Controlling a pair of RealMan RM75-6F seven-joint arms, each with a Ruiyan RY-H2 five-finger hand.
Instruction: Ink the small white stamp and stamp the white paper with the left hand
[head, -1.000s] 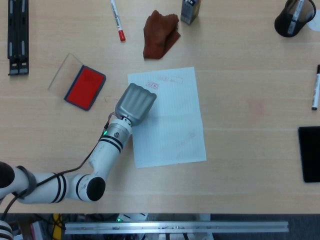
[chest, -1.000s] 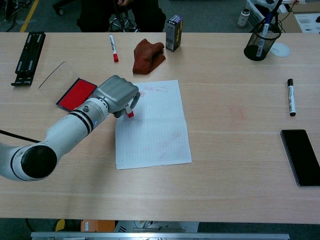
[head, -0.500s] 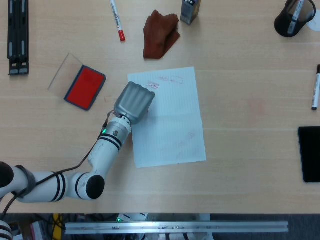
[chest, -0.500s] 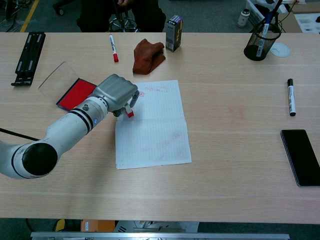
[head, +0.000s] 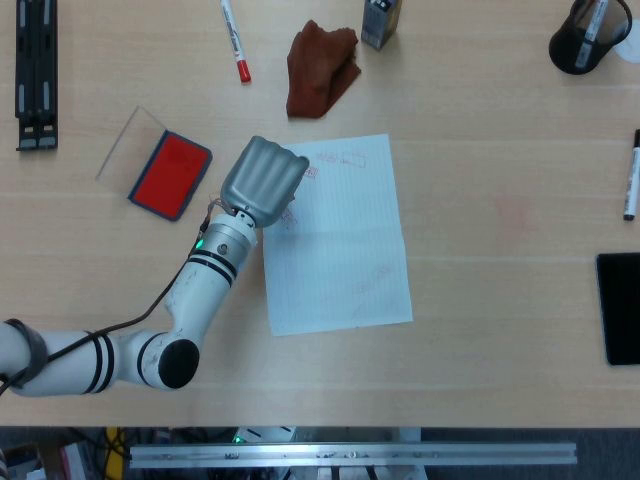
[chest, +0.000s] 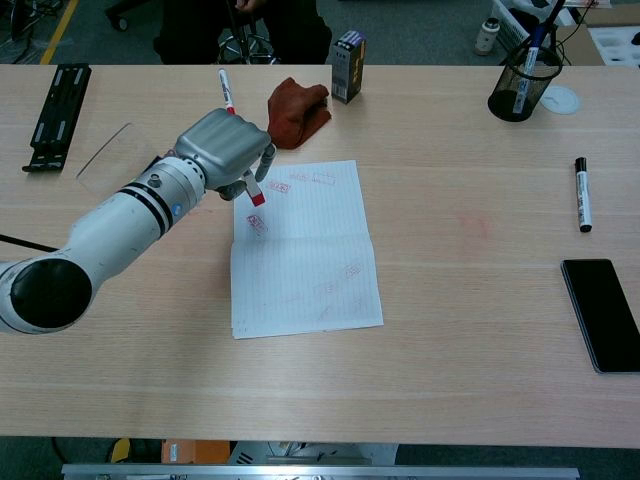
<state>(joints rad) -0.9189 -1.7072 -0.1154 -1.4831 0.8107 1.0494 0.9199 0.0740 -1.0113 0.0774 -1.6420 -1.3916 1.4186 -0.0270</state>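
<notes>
My left hand (head: 262, 178) (chest: 222, 155) hovers over the upper left edge of the white paper (head: 340, 240) (chest: 310, 250). It pinches the small white stamp (chest: 256, 193), whose red face hangs clear of the sheet. A red print (chest: 257, 225) shows on the paper just below the stamp, and other faint prints lie near the top edge and lower middle. The open red ink pad (head: 170, 175) sits to the left of the hand; in the chest view the arm hides most of it. The right hand is in neither view.
The pad's clear lid (head: 128, 140) lies beside it. A red marker (head: 234, 40), a brown cloth (head: 320, 68) and a small box (head: 380, 22) lie at the back. A pen cup (head: 585, 35), a black marker (head: 631, 175) and a phone (head: 620, 305) are at the right.
The left hand has risen off the paper with the stamp and moved back and left toward the ink pad. A fresh red print now shows where the stamp stood.
</notes>
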